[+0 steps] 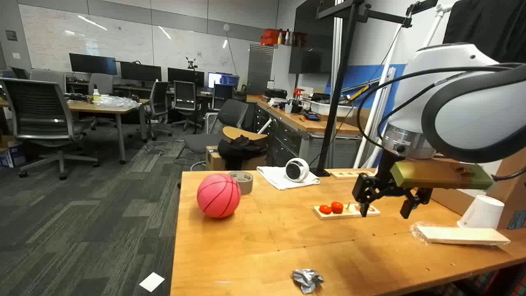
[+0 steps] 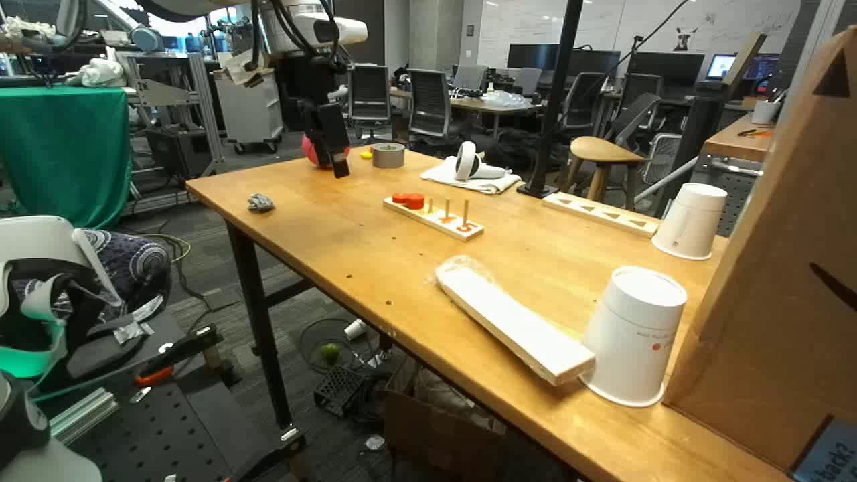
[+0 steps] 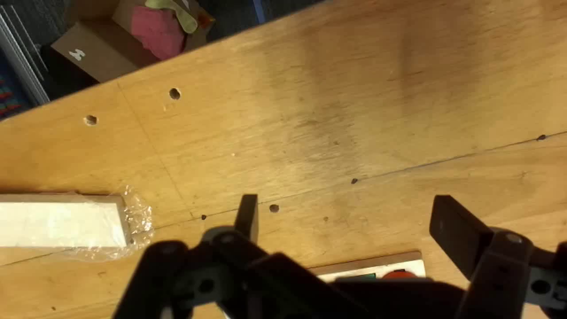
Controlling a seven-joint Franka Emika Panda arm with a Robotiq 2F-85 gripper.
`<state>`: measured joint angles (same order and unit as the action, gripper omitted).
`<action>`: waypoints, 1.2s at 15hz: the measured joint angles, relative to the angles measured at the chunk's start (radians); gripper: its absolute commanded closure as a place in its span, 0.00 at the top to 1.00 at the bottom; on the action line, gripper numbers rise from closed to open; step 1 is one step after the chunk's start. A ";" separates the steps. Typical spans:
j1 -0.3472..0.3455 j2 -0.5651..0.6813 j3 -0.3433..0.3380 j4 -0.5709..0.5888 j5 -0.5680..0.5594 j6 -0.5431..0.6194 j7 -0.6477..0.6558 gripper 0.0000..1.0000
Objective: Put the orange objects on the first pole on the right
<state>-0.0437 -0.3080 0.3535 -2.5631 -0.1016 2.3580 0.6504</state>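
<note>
Red-orange pieces (image 1: pixel 337 207) sit at one end of a light wooden peg board (image 1: pixel 345 216), in two spots side by side; the spot nearer the board's middle looks taller. They also show in an exterior view (image 2: pixel 414 201). There, three bare upright poles (image 2: pixel 448 209) stand along the rest of the board (image 2: pixel 435 224). My gripper (image 1: pixel 385 210) is open and empty, above the table; it also shows in an exterior view (image 2: pixel 333 166). In the wrist view, my gripper (image 3: pixel 345 217) spans bare wood, and its body hides most of the board (image 3: pixel 415 267) and of a red-orange piece (image 3: pixel 398 274).
A pinkish-red ball (image 1: pixel 218 195), tape roll (image 1: pixel 244 183) and white headset (image 1: pixel 297 169) lie at the back. Crumpled foil (image 1: pixel 307 280) lies near the edge. A wrapped wooden block (image 2: pixel 515 325), white cups (image 2: pixel 636 335) and a cardboard box (image 2: pixel 763 268) stand at one end. A black post (image 2: pixel 556 100) rises behind.
</note>
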 measured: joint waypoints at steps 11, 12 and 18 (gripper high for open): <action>0.027 0.009 -0.015 0.007 -0.003 0.014 -0.008 1.00; 0.037 0.015 -0.018 0.010 -0.007 0.028 -0.014 1.00; 0.064 0.097 -0.035 0.079 -0.051 0.089 -0.093 1.00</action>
<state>0.0199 -0.2108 0.3184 -2.4838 -0.1521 2.4473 0.5574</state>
